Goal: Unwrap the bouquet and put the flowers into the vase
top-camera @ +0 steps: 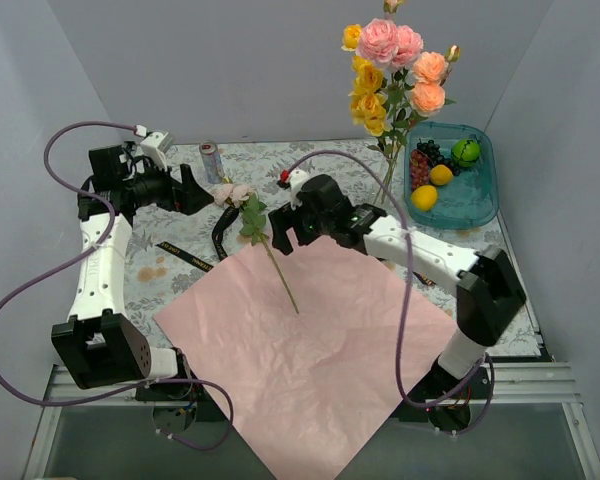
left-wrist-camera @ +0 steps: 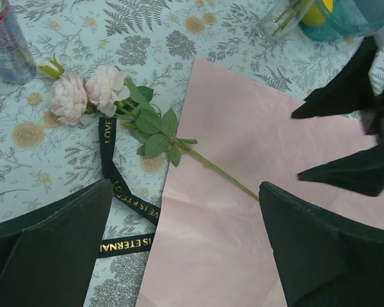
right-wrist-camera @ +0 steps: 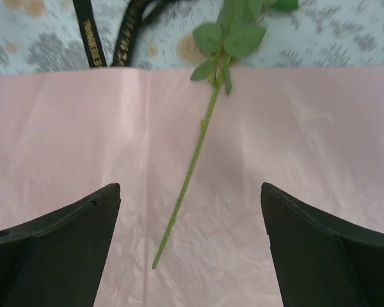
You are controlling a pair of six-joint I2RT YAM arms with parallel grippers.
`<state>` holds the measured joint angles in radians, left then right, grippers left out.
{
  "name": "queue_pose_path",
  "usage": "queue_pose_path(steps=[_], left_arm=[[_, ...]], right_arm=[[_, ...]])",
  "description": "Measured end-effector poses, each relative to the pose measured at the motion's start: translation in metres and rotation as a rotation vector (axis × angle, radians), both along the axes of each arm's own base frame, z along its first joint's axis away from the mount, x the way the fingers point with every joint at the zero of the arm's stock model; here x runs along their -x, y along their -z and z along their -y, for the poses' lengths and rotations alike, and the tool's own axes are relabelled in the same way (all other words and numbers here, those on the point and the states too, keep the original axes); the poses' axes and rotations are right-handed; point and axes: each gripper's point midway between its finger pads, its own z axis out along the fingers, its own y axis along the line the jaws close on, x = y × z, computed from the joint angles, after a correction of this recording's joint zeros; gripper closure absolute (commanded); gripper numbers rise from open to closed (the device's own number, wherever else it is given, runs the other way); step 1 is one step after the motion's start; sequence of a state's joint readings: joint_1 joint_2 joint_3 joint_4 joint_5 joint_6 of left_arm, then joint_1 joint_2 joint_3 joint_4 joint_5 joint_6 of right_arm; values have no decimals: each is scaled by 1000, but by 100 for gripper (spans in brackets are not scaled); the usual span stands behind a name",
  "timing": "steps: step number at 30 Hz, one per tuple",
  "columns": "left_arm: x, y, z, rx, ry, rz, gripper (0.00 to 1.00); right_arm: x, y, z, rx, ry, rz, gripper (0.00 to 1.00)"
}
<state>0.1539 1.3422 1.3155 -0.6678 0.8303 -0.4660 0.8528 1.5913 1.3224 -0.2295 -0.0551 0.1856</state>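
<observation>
L end effector point(left-wrist-camera: 185, 187) & R end effector point(right-wrist-camera: 191, 187) both fully open, empty; flower point(left-wrist-camera: 105, 86) stem on pink paper point(left-wrist-camera: 243, 128).

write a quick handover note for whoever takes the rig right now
Left gripper: open, empty, above the paper's left edge.
Right gripper: open, empty, over the last flower's stem.
Paper: unwrapped, spread flat, pink side up, mid-table.
Ribbon: off, lying on the cloth left of the paper.
Vase: back right beside the tray, holding the pink and yellow flowers.
Done: bouquet unwrapped, most flowers in the vase.
Left: the last flower, blooms on the cloth and stem on the paper, needs picking up and putting in the vase.
</observation>
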Motion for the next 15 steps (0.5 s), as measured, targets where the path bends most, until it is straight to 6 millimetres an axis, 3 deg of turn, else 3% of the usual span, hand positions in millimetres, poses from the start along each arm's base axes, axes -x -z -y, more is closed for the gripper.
queue_pose_path(steps=[3, 5, 8, 10, 15], left_arm=[[1, -3, -13, 6, -39, 2, 2], [2, -7, -14, 5, -44, 12, 2], [7, -13, -13, 1, -44, 26, 2], [10, -17, -13, -1, -44, 36, 2], [16, -21, -13, -19, -44, 54, 2]], right_arm=[[-3, 64, -18, 145, -11, -72, 16], [8, 93, -42, 211, -58, -85, 19], [27, 121, -70, 270, -129, -91, 24], [28, 131, -83, 291, -148, -81, 27], [-4, 142, -92, 328, -98, -27, 29]])
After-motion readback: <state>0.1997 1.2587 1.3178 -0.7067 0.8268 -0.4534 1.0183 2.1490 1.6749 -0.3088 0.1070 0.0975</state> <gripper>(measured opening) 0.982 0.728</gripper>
